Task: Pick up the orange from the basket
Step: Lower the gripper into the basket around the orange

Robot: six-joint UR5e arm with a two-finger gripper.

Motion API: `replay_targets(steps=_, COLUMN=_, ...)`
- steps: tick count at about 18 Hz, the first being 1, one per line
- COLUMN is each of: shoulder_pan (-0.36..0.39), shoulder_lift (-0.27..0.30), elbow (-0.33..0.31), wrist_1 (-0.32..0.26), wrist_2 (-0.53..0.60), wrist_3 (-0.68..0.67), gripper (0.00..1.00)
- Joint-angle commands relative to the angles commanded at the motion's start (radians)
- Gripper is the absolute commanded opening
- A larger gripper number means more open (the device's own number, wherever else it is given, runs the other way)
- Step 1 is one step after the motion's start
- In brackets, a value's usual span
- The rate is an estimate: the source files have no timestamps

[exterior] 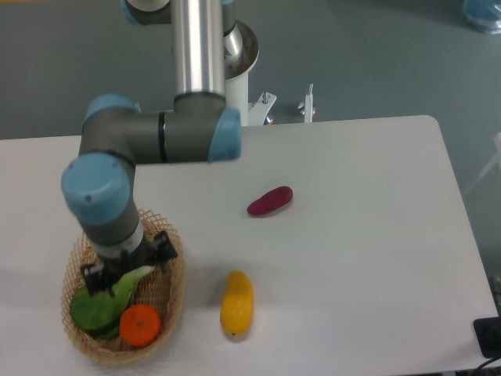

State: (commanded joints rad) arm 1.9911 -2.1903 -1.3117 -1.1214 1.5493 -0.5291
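Note:
The orange (141, 325) is small, round and bright, and lies in the front part of the oval wicker basket (177, 291) at the table's front left. A green leafy vegetable (97, 307) lies beside it on the left in the same basket. My gripper (127, 270) points down into the basket, just behind and above the orange and over the leafy vegetable. Its fingers show below the wrist, and the jaws stand wide open. Nothing shows held in it.
An elongated yellow-orange fruit (236, 303) lies on the white table right of the basket. A dark purple-red oblong vegetable (270, 201) lies near the table's middle. The arm's base (239, 70) stands at the back edge.

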Motion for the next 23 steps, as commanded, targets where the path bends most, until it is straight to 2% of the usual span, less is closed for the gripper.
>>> replay_targets(steps=6, shoulder_pan=-0.005, shoulder_lift=-0.005, elbow=0.019, wrist_1=0.008, wrist_2=-0.008, wrist_3=-0.009, gripper=1.0)
replay_targets(steps=20, shoulder_pan=-0.008, shoulder_lift=-0.075, elbow=0.025, wrist_1=0.015, wrist_2=-0.018, wrist_3=-0.015, gripper=1.0)
replay_targets(steps=23, shoulder_pan=-0.008, shoulder_lift=-0.086, elbow=0.032, wrist_1=0.032, wrist_2=-0.018, wrist_3=-0.017, gripper=1.0)
